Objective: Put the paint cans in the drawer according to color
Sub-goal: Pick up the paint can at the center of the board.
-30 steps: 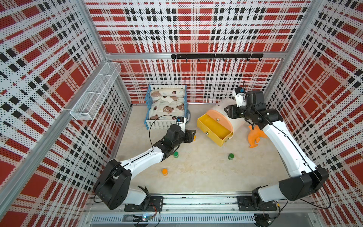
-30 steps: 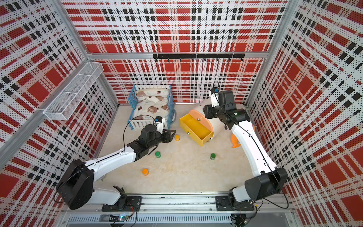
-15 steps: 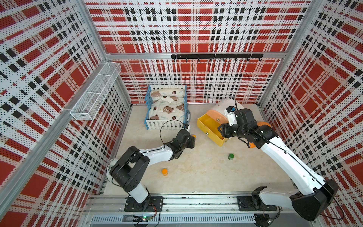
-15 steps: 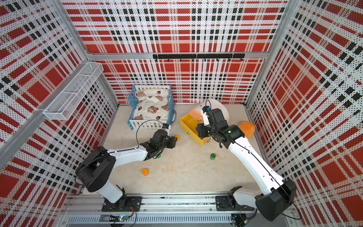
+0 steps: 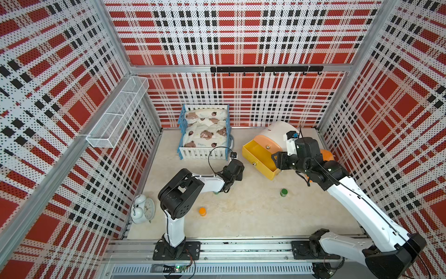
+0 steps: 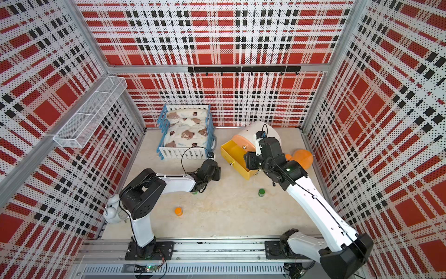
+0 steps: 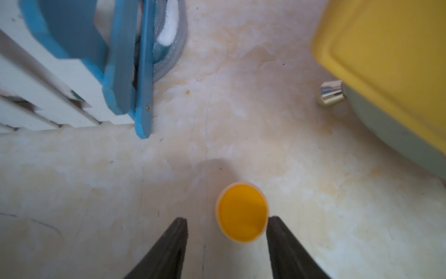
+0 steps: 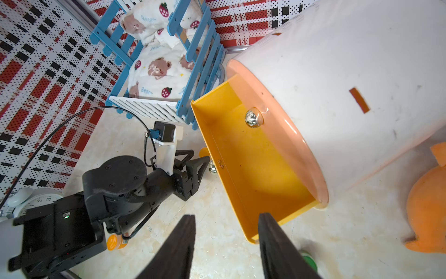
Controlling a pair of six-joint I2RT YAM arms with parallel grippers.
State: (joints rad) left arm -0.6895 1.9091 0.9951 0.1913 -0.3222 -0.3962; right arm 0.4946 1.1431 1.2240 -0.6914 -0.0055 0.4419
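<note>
**Clock directions are read on the top views, with 12 o'clock toward the back wall.** The left gripper (image 7: 226, 220) stood low over the floor at 9 o'clock of the yellow drawer (image 5: 257, 152), its fingers parted. An orange-capped paint can (image 7: 242, 212) stood upright between them, off-centre, close against one finger (image 7: 284, 244) and clear of the other, so nothing was clamped. Whether the near finger touched the can could not be told. In both top views the wrist hid this can.

The right gripper (image 8: 226, 216) hovered at the drawer's 4 o'clock end, fingers apart with nothing held between them. The drawer stood pulled out of a white rounded cabinet (image 5: 277, 131) at its 1 o'clock.

A second orange can (image 5: 202, 211) stood on the floor at 8 o'clock of the drawer, well apart from it. A green can (image 5: 284, 192) stood at 5 o'clock. Another green can (image 6: 195, 192) showed partly from under the left forearm. An orange soft toy (image 6: 303, 158) lay at 3 o'clock, behind the right arm.
</note>
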